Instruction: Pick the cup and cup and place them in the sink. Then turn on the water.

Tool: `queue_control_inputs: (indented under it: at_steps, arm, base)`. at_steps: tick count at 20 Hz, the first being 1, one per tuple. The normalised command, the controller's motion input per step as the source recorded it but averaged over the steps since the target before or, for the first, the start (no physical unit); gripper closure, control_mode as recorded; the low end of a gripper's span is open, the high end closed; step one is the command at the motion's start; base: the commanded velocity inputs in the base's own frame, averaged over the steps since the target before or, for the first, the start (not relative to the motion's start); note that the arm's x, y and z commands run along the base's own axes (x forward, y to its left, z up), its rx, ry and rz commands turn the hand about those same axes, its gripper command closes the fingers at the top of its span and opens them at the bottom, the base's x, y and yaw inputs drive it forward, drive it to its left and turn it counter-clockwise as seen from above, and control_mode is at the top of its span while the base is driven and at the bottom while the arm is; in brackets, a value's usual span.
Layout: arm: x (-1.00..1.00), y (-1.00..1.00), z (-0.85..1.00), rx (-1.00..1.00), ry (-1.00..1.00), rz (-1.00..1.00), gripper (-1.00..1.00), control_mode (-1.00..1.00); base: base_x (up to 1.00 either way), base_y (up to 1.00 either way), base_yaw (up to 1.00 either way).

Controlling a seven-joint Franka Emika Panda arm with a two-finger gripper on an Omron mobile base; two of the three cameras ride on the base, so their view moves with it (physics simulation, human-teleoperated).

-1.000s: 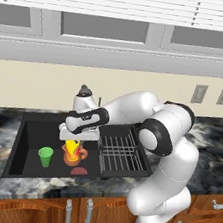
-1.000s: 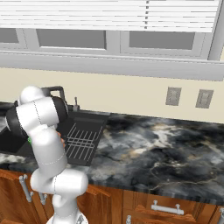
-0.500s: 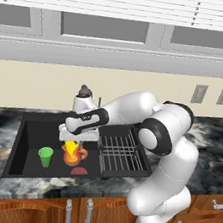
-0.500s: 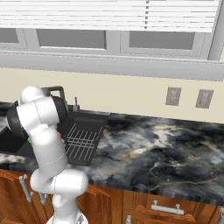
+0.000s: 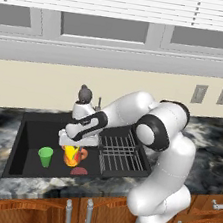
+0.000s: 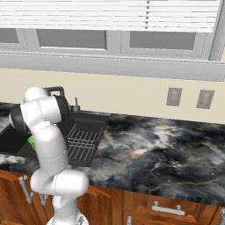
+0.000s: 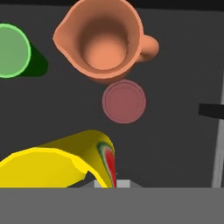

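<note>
My gripper [image 5: 73, 147] hangs over the black sink [image 5: 28, 139], shut on the yellow cup [image 5: 70, 156] with the orange-red pattern. In the hand view that yellow cup [image 7: 57, 164] lies across the bottom, its patterned rim toward the fingers. The green cup [image 5: 45, 156] stands upright on the sink floor to the left, apart from the gripper; seen from above, the green cup [image 7: 12, 50] is at the upper left. The black faucet [image 5: 84, 95] with a rounded head rises behind the basin. No water runs.
A terracotta jug [image 7: 103, 41] with a handle stands in the sink right beside the held cup, and a dull red disc [image 7: 124, 101] lies on the floor next to it. The wire rack [image 5: 122, 153] fills the sink's right side. Marble counter [image 6: 167, 149] stretches to the right.
The hand has sunk a little toward the sink floor with the yellow cup in it. The green cup and the jug have not moved.
</note>
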Motion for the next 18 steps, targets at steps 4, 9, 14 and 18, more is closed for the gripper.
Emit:
queue_control_inputs:
  at_steps: [4, 9, 14, 18]
  arm:
    - [0.0, 0.0, -0.22, 0.01, 0.0, 0.0, 1.0, -1.0]
    - [0.0, 0.04, -0.15, 0.0, 0.01, 0.0, 1.0, -1.0]
    - [0.0, 0.01, -0.15, 0.0, 0.0, 0.0, 1.0, -1.0]
    - [0.0, 0.02, -0.14, 0.0, 0.0, 0.0, 1.0, -1.0]
  base:
    - [0.0, 0.0, 0.0]
    - [0.0, 0.0, 0.0]
    - [0.0, 0.0, 0.0]
    - [0.0, 0.0, 0.0]
